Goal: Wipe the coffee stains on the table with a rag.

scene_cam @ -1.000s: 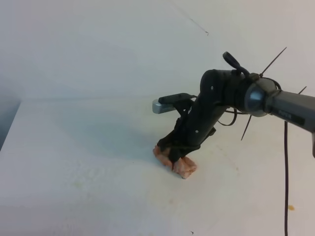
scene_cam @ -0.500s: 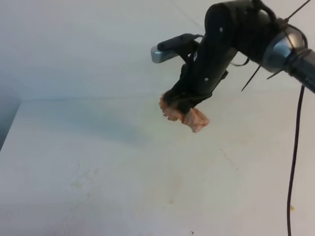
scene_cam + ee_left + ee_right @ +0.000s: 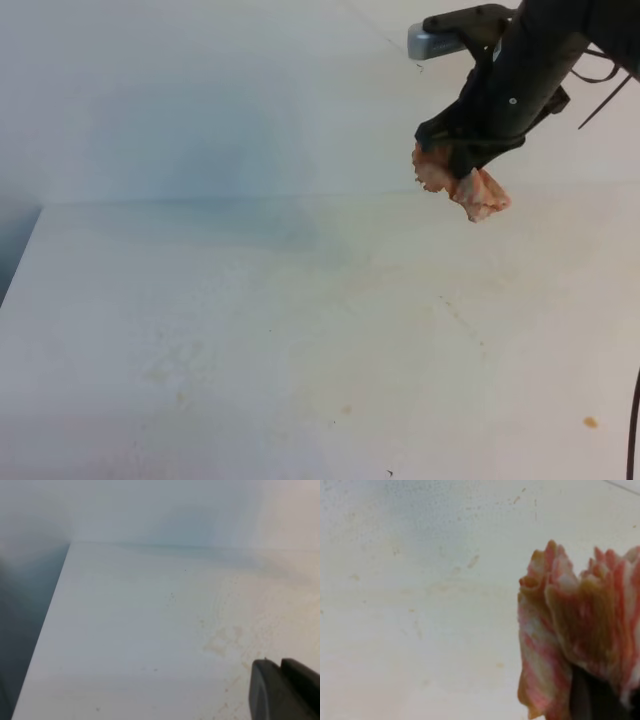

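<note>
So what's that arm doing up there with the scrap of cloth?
The right gripper is clamped on a stained pinkish rag and holds it up in the air, clear of the white table. No coffee puddle shows on the table now, only faint yellowish smudges and a tiny orange dot. The other arm is idle; just its tip shows at a picture's edge.

pale wall [image 3: 200,90], tiny orange dot [image 3: 591,422]

light: soft, even, bright | shadow: faint bluish patch on far wall [image 3: 200,140] | my wrist views: hazy | rag [image 3: 580,630] up close, blurred
</note>
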Controlling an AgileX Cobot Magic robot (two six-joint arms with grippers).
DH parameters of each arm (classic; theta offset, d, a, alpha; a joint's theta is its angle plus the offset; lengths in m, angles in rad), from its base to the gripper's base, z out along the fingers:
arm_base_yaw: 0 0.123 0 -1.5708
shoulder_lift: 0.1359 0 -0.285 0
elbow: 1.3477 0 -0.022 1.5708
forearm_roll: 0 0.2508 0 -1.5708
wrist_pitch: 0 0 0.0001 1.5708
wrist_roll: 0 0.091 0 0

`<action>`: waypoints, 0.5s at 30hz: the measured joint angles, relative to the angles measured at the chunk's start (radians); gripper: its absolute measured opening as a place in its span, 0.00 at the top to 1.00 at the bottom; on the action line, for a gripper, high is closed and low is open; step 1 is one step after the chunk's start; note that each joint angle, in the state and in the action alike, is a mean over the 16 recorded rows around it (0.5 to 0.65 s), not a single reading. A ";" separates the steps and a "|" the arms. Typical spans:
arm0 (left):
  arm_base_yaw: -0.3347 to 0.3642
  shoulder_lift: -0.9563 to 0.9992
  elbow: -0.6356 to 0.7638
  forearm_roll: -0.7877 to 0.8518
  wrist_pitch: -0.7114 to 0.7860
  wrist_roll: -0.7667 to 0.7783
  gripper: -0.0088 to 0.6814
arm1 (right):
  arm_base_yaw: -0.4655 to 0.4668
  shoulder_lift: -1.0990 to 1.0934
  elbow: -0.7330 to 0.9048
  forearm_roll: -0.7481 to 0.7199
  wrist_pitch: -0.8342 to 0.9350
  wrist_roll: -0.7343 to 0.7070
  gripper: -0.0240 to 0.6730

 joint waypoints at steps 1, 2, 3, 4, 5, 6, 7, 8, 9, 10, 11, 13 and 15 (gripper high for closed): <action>0.000 0.000 0.000 0.000 0.000 0.000 0.99 | -0.005 -0.001 0.000 0.003 0.000 0.005 0.92; 0.000 0.000 0.000 0.000 0.000 0.000 0.99 | -0.008 -0.001 0.000 0.005 0.001 0.011 0.92; 0.000 0.002 0.000 0.000 0.000 0.000 0.99 | -0.011 -0.001 0.000 0.007 0.001 0.016 0.92; 0.000 0.000 0.000 0.000 0.000 0.000 0.99 | -0.012 -0.001 0.000 0.010 0.001 0.021 0.92; 0.000 0.000 0.000 0.000 0.000 0.000 0.99 | -0.013 -0.001 0.000 0.013 0.001 0.026 0.92; 0.000 0.002 -0.002 0.000 0.000 0.000 0.99 | -0.013 -0.001 0.000 0.016 0.001 0.030 0.92; 0.000 0.002 -0.002 0.000 0.000 0.000 0.99 | -0.013 -0.001 0.000 0.020 0.002 0.034 0.91; 0.000 0.004 -0.002 0.000 0.000 0.000 0.99 | -0.013 -0.001 0.000 0.024 0.002 0.038 0.90; 0.000 0.006 -0.002 0.000 0.000 0.000 0.99 | -0.012 -0.001 0.000 0.028 0.002 0.042 0.89; 0.000 0.006 -0.002 0.000 0.000 0.000 0.99 | -0.012 -0.001 0.000 0.031 0.002 0.046 0.87; 0.000 0.006 -0.002 0.000 0.000 0.000 0.99 | -0.012 -0.002 0.000 0.035 0.002 0.049 0.85; 0.000 0.008 -0.002 0.000 0.000 0.000 0.99 | -0.012 -0.002 0.000 0.041 0.002 0.055 0.82; -0.001 0.012 -0.002 0.000 0.000 0.000 0.99 | -0.011 -0.002 0.000 0.048 0.002 0.059 0.77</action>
